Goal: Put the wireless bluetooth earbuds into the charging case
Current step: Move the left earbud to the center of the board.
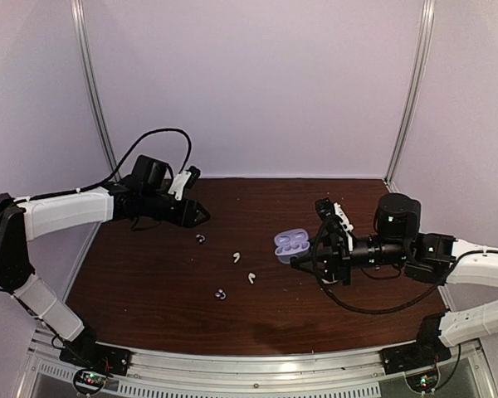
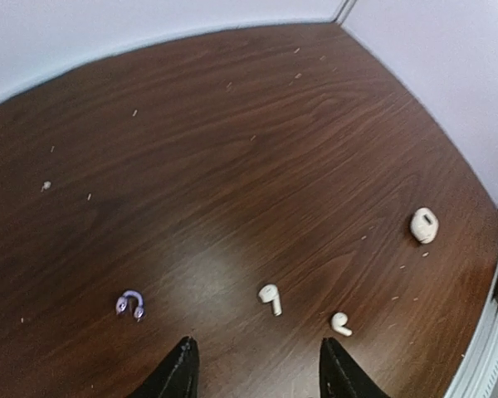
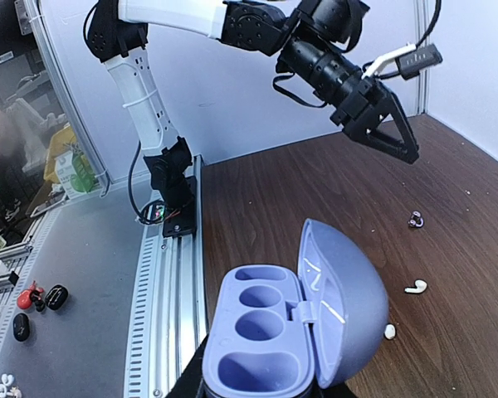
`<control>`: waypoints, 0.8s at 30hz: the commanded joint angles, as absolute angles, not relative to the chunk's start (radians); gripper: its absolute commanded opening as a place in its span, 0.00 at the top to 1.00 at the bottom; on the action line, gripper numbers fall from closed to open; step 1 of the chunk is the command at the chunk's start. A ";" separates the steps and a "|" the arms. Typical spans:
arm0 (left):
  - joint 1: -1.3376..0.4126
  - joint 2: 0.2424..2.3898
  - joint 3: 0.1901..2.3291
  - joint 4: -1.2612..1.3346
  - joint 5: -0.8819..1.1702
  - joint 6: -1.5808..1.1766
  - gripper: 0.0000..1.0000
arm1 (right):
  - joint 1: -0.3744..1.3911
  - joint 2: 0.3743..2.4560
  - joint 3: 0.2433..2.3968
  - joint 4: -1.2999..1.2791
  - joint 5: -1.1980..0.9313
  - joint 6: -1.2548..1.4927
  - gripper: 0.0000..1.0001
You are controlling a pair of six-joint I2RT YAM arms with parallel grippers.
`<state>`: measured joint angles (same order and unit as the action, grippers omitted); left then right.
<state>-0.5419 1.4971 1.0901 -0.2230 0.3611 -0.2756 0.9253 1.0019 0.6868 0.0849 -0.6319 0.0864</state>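
Note:
The purple charging case (image 1: 292,243) is open, its lid tipped up, and its several wells (image 3: 261,327) are empty. My right gripper (image 1: 303,259) is shut on the case's base; one dark finger (image 3: 191,383) shows beneath it. Two white stemmed earbuds (image 2: 270,298) (image 2: 341,323) lie on the wood just ahead of my left gripper (image 2: 257,358), which is open and empty. A purple earbud (image 2: 130,304) lies to their left. A rounded case (image 2: 423,225) lies farther right and looks pale here. The top view shows them as (image 1: 236,257), (image 1: 251,278), (image 1: 201,239), (image 1: 221,293).
The dark wooden table (image 1: 149,274) has white walls on three sides. An aluminium rail (image 1: 232,365) runs along the near edge and carries both arm bases. Small pale crumbs dot the wood (image 2: 46,186). Beyond the rail are a grey floor and clutter (image 3: 33,298).

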 commanded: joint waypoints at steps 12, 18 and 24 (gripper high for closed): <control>-0.466 1.919 1.445 -0.492 0.168 -0.163 0.59 | 0.904 0.977 0.654 0.150 -0.684 0.111 1.00; -0.446 2.099 1.695 -0.683 0.185 -0.055 0.62 | 0.899 0.975 0.650 0.152 -0.692 0.111 1.00; -0.411 2.178 1.753 -0.721 0.296 -0.039 0.62 | 0.897 0.966 0.650 0.147 -0.686 0.109 1.00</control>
